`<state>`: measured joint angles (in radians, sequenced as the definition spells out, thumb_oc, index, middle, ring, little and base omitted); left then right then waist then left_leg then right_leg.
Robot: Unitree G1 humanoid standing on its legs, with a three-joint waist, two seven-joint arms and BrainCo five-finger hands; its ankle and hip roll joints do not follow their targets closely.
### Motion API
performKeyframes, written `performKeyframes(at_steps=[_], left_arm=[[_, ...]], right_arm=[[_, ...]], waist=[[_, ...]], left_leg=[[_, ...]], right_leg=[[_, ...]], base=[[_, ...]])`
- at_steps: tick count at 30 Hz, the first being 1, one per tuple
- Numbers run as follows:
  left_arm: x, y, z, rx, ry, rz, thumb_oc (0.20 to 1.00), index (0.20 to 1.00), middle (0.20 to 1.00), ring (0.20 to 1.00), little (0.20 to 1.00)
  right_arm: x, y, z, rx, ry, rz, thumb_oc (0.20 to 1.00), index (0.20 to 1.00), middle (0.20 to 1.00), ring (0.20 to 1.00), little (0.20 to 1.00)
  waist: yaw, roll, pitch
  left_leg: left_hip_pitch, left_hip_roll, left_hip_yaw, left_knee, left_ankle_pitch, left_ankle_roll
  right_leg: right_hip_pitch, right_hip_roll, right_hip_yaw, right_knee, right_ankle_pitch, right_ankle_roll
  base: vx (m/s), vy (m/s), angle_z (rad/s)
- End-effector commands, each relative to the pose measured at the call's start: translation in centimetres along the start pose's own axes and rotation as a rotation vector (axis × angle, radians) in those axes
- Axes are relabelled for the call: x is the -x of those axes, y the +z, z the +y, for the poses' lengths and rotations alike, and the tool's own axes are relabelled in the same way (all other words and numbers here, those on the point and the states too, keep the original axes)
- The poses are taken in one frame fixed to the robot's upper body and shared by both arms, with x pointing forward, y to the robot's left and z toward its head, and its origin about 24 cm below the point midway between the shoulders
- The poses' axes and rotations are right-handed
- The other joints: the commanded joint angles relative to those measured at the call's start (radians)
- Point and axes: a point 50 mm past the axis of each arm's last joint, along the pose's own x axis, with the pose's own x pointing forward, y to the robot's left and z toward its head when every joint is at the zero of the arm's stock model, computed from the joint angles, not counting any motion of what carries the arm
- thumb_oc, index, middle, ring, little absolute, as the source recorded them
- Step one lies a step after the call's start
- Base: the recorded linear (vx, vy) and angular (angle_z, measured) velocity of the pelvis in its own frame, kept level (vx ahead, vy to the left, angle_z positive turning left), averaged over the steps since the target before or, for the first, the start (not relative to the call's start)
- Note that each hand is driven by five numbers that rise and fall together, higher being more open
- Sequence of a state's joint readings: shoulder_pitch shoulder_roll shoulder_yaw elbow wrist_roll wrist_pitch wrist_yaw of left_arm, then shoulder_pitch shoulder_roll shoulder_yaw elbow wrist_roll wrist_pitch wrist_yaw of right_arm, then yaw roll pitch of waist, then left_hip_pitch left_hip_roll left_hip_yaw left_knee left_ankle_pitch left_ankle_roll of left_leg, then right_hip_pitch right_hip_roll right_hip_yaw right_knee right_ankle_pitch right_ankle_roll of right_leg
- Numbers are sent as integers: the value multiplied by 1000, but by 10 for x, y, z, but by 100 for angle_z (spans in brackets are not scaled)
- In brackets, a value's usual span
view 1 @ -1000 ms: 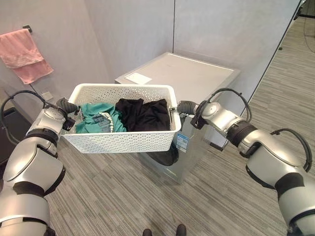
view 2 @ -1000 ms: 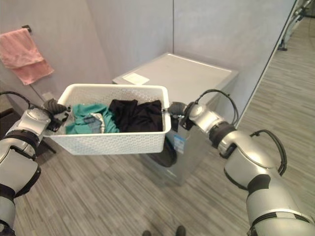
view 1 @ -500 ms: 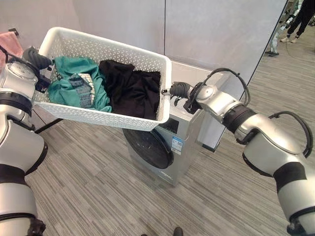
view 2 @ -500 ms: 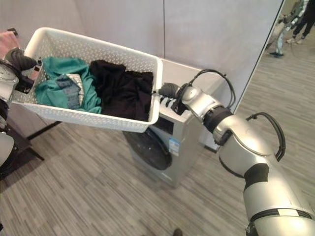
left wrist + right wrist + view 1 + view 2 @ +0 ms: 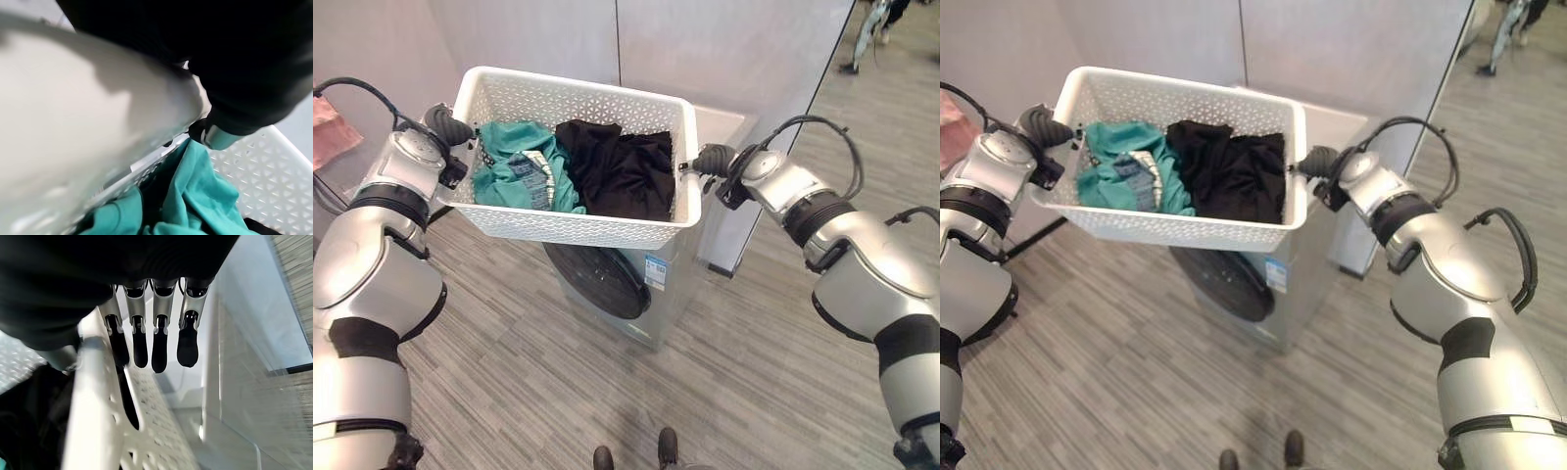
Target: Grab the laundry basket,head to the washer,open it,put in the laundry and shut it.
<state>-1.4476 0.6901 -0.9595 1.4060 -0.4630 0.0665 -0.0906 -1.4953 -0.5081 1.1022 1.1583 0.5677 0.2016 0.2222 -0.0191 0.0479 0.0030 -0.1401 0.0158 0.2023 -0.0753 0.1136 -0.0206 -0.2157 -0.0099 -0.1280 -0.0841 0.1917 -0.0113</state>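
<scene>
You had the basket [image 5: 578,230] up in the air betw. both arms, right over the washer [image 5: 651,284], w/ its near wall just above the dark round door [image 5: 599,281]. Door looked closed, so that step wasn't done yet.

Left robot hand [image 5: 445,125] was at the basket's left end, by the rim. In the left wrist view its dark cover sat against the rim w/ one dark-tipped digit hooked inside, over the teal cloth [image 5: 195,196]; the rest of the fingers were hidden, so I can't tell how firmly it was closed. Right robot hand [image 5: 156,340] was at the right end: fingers ran down the outer face of the wall, near straight w/ tips bent in a bit, the thumb on the inside, so the rim looked pinched betw. them.

Load: teal clothes [image 5: 514,176] on the left half, black clothes [image 5: 622,176] on the right, all below the rim.

Handling, my read: basket is stiff perforated plastic, light itself, and a small soft load adds little weight. Walls prob. flex some if squeezed, and smooth plastic could slip off a shallow pinch, so the rim at each short end is the place to hold, as you did. The clothes are limp and will drape, bunch and snag on the holes; take them by a gathered fold near the middle of a heap, not an edge. You'd have needed a free hand for the door, so the basket had to go down first, washer top [image 5: 720,122] or floor [image 5: 509,372].
</scene>
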Motion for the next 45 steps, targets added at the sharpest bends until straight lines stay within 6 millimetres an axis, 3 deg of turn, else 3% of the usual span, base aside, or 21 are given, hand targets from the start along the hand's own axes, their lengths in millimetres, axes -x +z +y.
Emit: performKeyframes(at_steps=[1,7,12,14,20,24,26,28,30,32,35,37,38,39,40,41,42,43,44,45], left_arm=[[24,116,44,-37,123,-388,200,200,200,200,200],[23,99,59,-25,168,-344,200,200,200,200,200],[22,100,54,-39,153,-346,200,200,200,200,200],[22,102,52,-41,145,-353,200,200,200,200,200],[18,91,45,-45,115,-327,200,200,200,200,200],[16,83,39,-42,89,-316,200,200,200,200,200],[16,86,35,-47,71,-334,200,200,200,200,200],[19,102,30,-34,58,-394,200,200,200,200,200],[19,100,35,-37,71,-368,200,200,200,200,200],[17,90,37,-30,69,-344,200,200,200,200,200],[13,74,31,-24,48,-315,200,200,200,200,200],[13,74,30,-32,40,-307,200,200,200,200,200],[11,71,21,-25,16,-329,200,200,200,200,200],[10,68,18,4,15,-329,200,200,200,200,200],[10,68,18,3,15,-329,200,200,200,200,200],[9,66,10,37,3,-334,200,200,200,200,200],[9,66,10,53,0,-336,200,200,200,200,200],[9,66,10,53,-1,-337,200,200,200,200,200],[9,67,7,68,-5,-341,200,200,200,200,200],[8,72,0,75,-18,-352,200,200,200,200,200]], right_arm=[[43,134,-54,81,-191,-373,200,200,200,200,200],[36,121,-49,-27,-154,-386,200,200,200,200,200],[31,116,-41,-29,-135,-374,200,200,200,200,200],[29,114,-38,-22,-127,-372,200,200,200,200,200],[25,113,-22,-7,-59,-392,200,200,200,200,200],[27,105,-26,17,-38,-385,200,200,200,200,200],[30,102,-31,33,-39,-388,200,200,200,200,200],[38,105,-45,16,-69,-416,200,200,200,200,200],[36,97,-48,-1,-90,-395,200,200,200,200,200],[33,86,-49,-9,-88,-365,200,200,200,200,200],[35,74,-60,7,-117,-326,200,200,200,200,200],[40,75,-66,21,-138,-325,200,200,200,200,200],[45,74,-72,62,-138,-323,200,200,200,200,200],[48,76,-74,48,-135,-348,200,200,200,200,200],[48,76,-74,48,-135,-348,200,200,200,200,200],[48,75,-71,45,-120,-370,200,200,200,200,200],[47,66,-72,53,-127,-337,200,200,200,200,200],[47,65,-72,53,-127,-337,200,200,200,200,200],[48,65,-74,54,-134,-338,200,200,200,200,200],[49,63,-76,61,-141,-341,200,200,200,200,200]], waist=[[0,-14,92],[-16,-19,111],[-32,-10,116],[-43,-5,120],[-67,18,139],[-76,32,147],[-75,45,154],[-99,49,163],[-100,33,162],[-111,28,155],[-139,35,150],[-139,32,139],[-154,33,142],[-160,35,148],[-163,31,145],[-159,14,159],[-149,2,166],[-147,4,167],[-152,-2,166],[-140,-6,170]], left_leg=[[44,33,-39,-10,-27,-52],[70,26,-16,-1,-48,-39],[83,8,-8,20,-77,-23],[81,-14,-2,70,-118,-5],[78,-47,15,133,-158,16],[92,-76,21,142,-179,34],[97,-71,16,138,-179,41],[112,-85,-18,116,-173,38],[157,-111,-6,68,-172,26],[207,-124,-20,83,-188,17],[288,-123,-69,148,-222,-1],[292,-127,-76,195,-215,-10],[254,-118,-72,383,-179,-55],[219,-96,-72,482,-106,-105],[215,-101,-75,480,-102,-104],[161,-80,-78,651,-4,-155],[113,-41,-62,702,37,-159],[113,-39,-61,705,35,-159],[94,2,-21,681,42,-150],[42,74,39,611,-9,-122]], right_leg=[[72,-107,50,-1,-61,171],[75,-108,78,30,-76,165],[68,-116,91,81,-101,171],[60,-131,107,120,-112,180],[30,-155,143,216,-119,200],[32,-170,162,248,-116,203],[18,-128,141,345,-170,198],[-41,-15,187,395,-190,186],[-91,-9,28,249,-125,156],[-148,5,-49,168,-59,155],[-135,-12,-104,125,-26,151],[-107,-15,-130,126,-33,138],[-64,4,-96,142,-45,105],[-26,7,-103,143,-61,84],[-29,2,-105,142,-60,84],[22,3,-96,138,-85,55],[58,13,-83,131,-113,36],[58,15,-82,131,-113,36],[72,14,-88,129,-123,33],[108,11,-94,128,-155,33]], base=[[-37,27,-11],[45,53,-13],[38,99,-13],[47,146,-5],[40,150,-13],[105,172,-1],[85,130,-10],[103,33,11],[243,-9,28],[352,-88,-5],[395,-105,24],[282,-148,55],[299,-210,52],[292,-213,54],[239,-165,77],[252,-216,72],[261,-212,40],[198,-175,-13],[220,-116,-24],[216,-115,0]])
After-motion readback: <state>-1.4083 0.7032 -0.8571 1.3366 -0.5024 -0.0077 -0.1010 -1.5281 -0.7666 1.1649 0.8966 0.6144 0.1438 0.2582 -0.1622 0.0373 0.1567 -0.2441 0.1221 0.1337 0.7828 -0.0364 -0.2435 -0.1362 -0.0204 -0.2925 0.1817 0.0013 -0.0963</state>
